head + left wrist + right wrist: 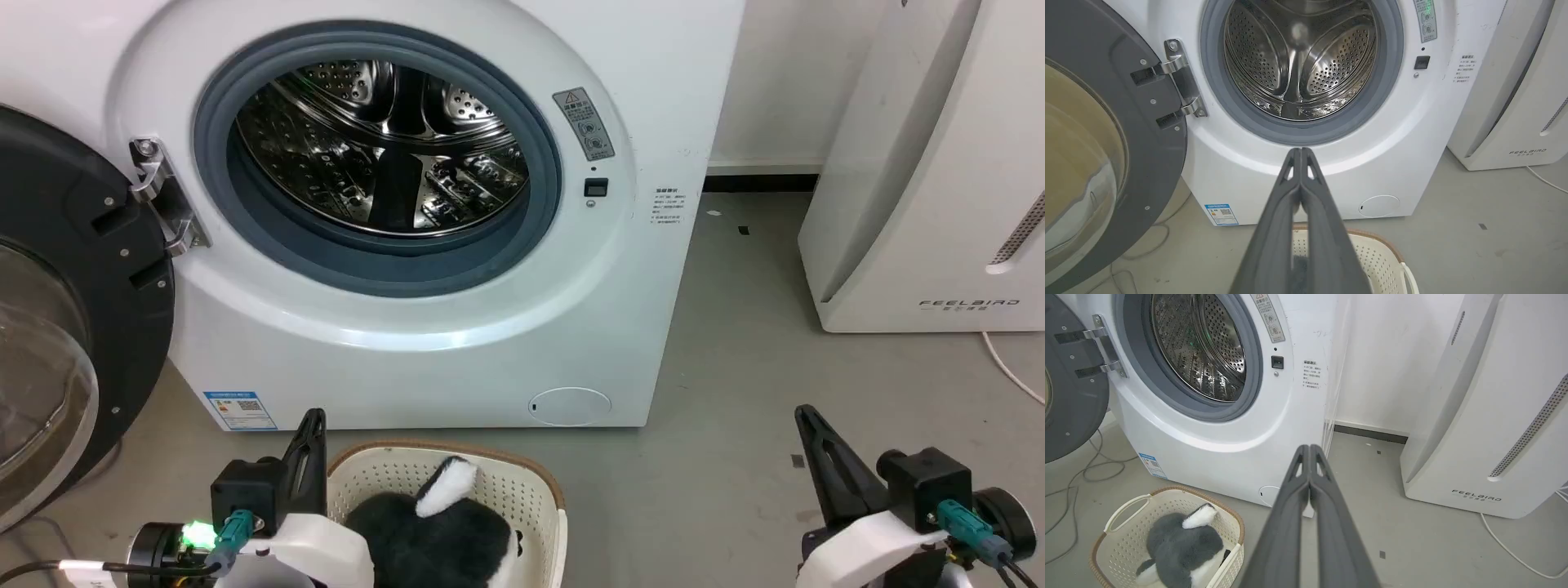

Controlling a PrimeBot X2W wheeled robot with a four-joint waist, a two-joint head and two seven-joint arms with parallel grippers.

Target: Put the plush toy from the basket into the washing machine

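The black-and-white plush toy (445, 527) (1182, 547) lies inside the cream perforated basket (535, 482) (1118, 539) (1376, 257) on the floor before the washing machine (457, 343) (1241, 171) (1216, 457). The washer's round door (73, 327) (1106, 143) hangs wide open at the left, and its steel drum (384, 147) holds nothing. My left gripper (310, 420) (1301, 151) is shut and hovers at the basket's left rim. Shut as well, my right gripper (804, 416) (1309, 448) sits well to the right of the basket over bare floor.
A white slanted appliance marked FEELBIRD (922, 180) (1490, 416) stands at the right against the wall, a white cable (1008, 367) trailing from it. Grey cables (1077, 473) lie on the floor left of the washer. Open grey floor (735, 392) separates the two appliances.
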